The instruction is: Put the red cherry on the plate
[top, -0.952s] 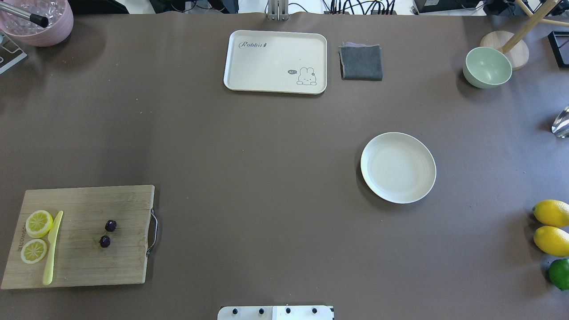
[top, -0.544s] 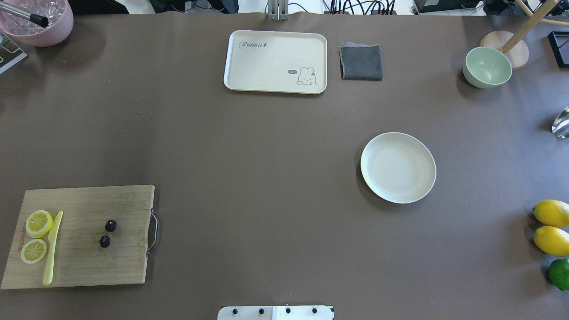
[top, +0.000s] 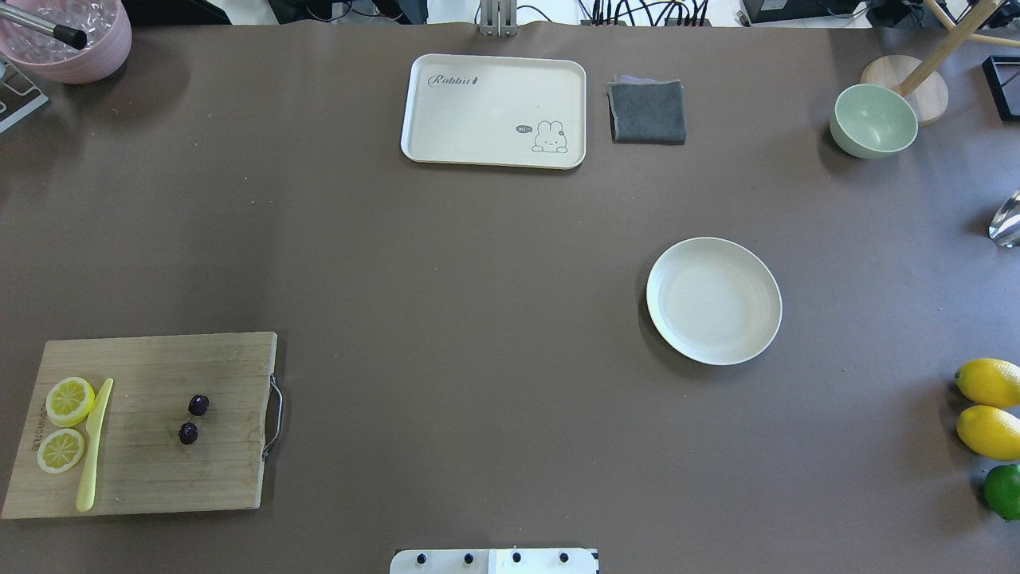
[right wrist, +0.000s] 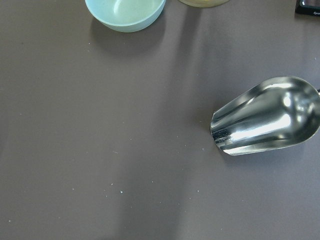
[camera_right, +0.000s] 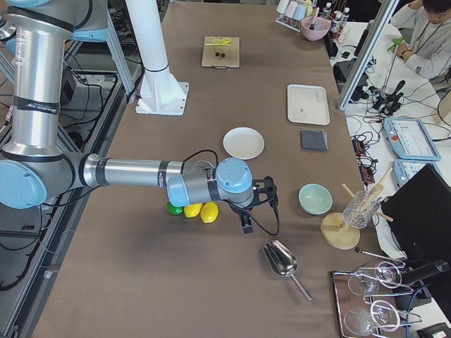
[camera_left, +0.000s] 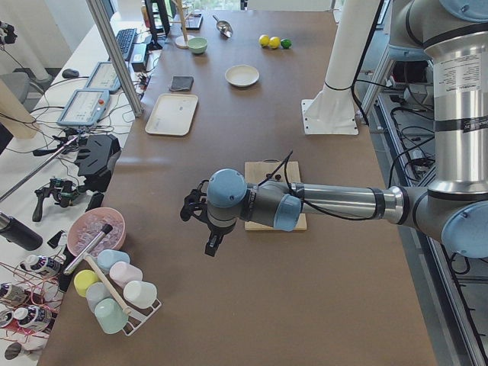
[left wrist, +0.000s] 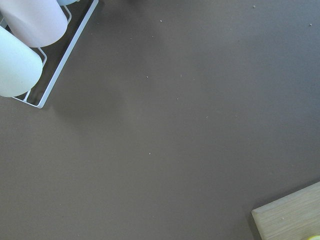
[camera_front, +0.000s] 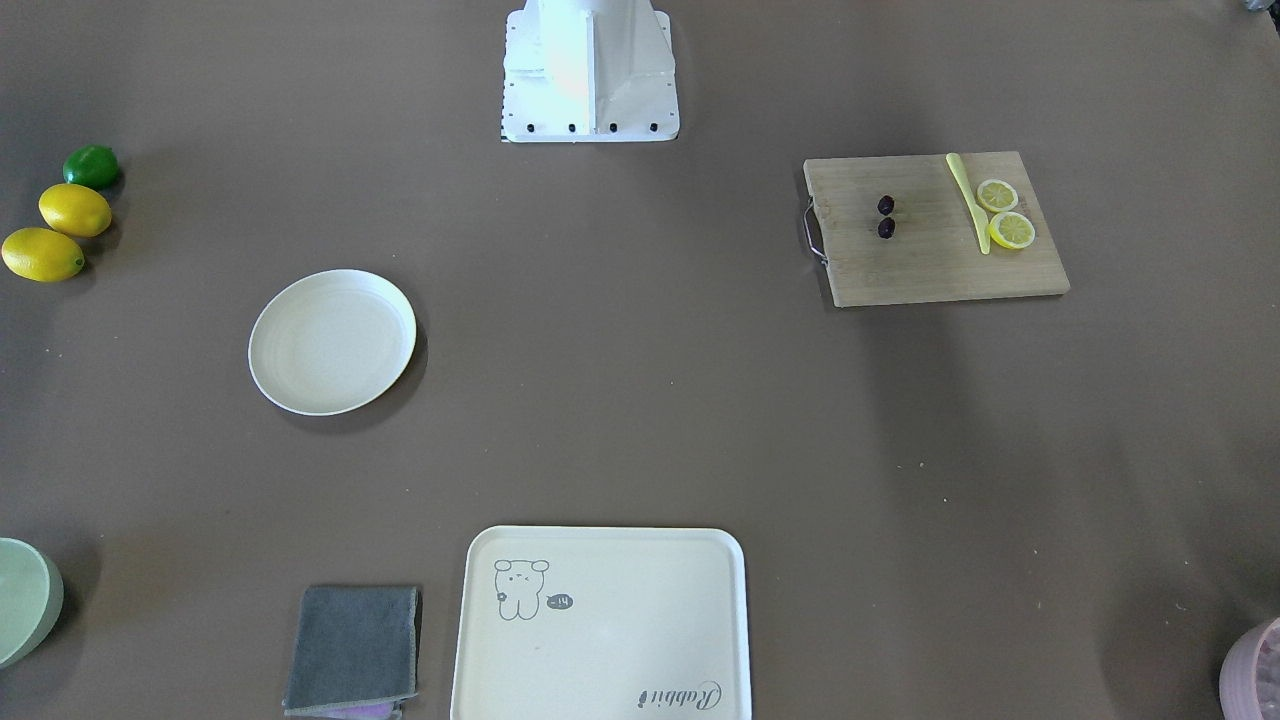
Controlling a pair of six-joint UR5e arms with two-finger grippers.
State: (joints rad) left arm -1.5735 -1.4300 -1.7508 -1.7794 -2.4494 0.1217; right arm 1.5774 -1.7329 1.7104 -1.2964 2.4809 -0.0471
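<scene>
Black left gripper (camera_left: 212,242): hangs above bare table beyond the cutting board's (top: 159,470) outer end, touching nothing; seen only from the side, so I cannot tell whether its fingers are apart or together.
Right gripper (camera_right: 245,222): hangs over the table's other end, near the lemons (camera_right: 201,211) and a metal scoop (camera_right: 282,259), touching nothing (again a side view only, so how far apart its fingers are cannot be told).
Table (top: 478,319): matte brown covering; it also carries a cream tray (top: 494,110) with a rabbit drawing, a folded grey cloth (top: 647,112) and a pale green bowl (top: 873,119).
Room: desks with screens and cables along the far side, and a person seated at one of them.
Red cherry (top: 198,405): two tiny, almost black ovals lying close together on the wooden cutting board, between its metal handle and a yellow knife (top: 94,446) with two lemon slices (top: 70,400) beside it.
Plate (top: 714,301): round, cream-white, raised rim, nothing on it; well apart from the cherry, in the table's right half.
</scene>
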